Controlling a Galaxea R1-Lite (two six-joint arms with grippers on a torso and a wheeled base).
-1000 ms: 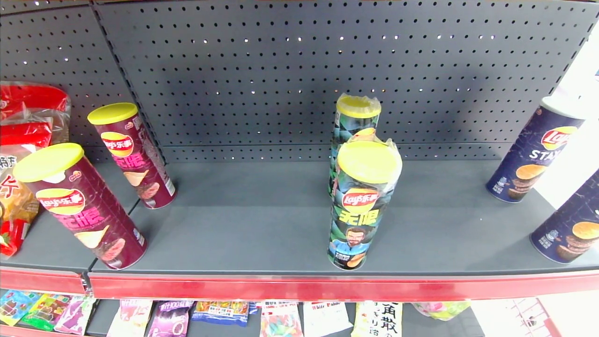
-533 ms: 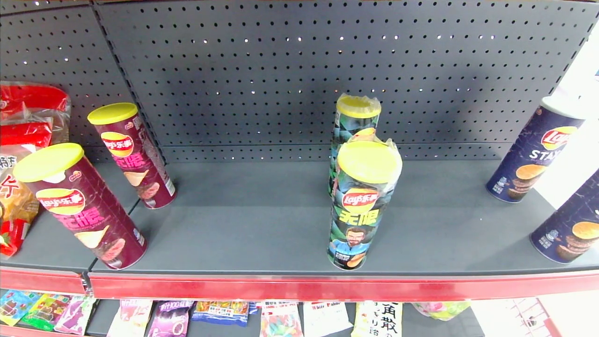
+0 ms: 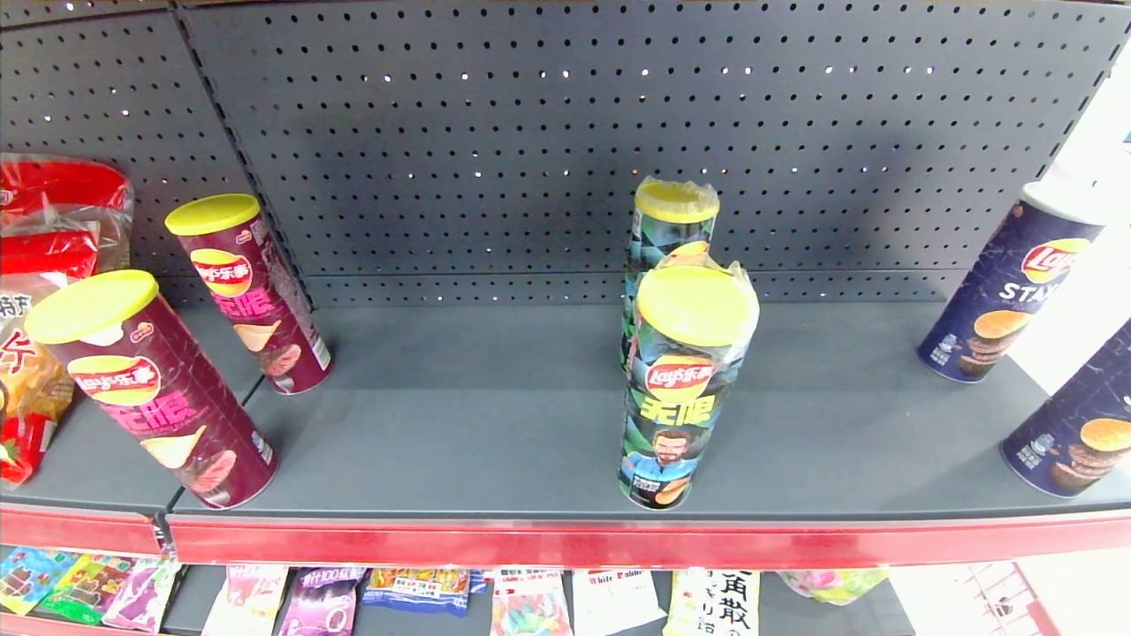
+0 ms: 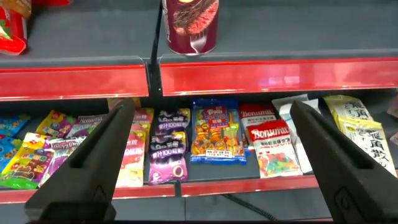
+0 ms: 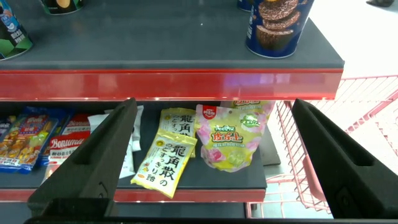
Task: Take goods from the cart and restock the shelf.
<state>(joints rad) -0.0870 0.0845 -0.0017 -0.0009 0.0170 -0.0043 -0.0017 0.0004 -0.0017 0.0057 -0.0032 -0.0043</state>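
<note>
Nearest the robot, the left gripper [image 4: 211, 109] and the right gripper [image 5: 214, 106] both hung with their black fingers spread wide and nothing between them, in front of the lower tier. That tier held flat, glossy packets of sweets [image 4: 214, 130] lying side by side. Just to the right stood the red wire cart [image 5: 297, 163]; what lay in it could not be told.

Above, the grey metal shelf with a red front lip [image 3: 495, 415] carried tall cardboard crisp tubes in pairs, one behind the other. At the front edge stood a maroon yellow-lidded tube [image 3: 155, 389], a green-patterned yellow-lidded tube [image 3: 685, 389] and, at the far right, a dark blue tube [image 3: 1074, 433]. Behind each was its twin: a second maroon tube [image 3: 252, 291], a second green tube [image 3: 671, 230] and a second blue tube [image 3: 1007, 283]. Wide bare gaps lay between the pairs. Red crinkled snack bags [image 3: 53, 212] sat at the far left, and the dark perforated back panel [image 3: 530, 132] closed the rear.

Stock of this kind would probably be light and stiff-walled but smooth and easily tipped, with brittle contents. A firm, moderate pinch across the mid-body looked safest. The loose clear film around the green lids seemed a slippery place to grip.
</note>
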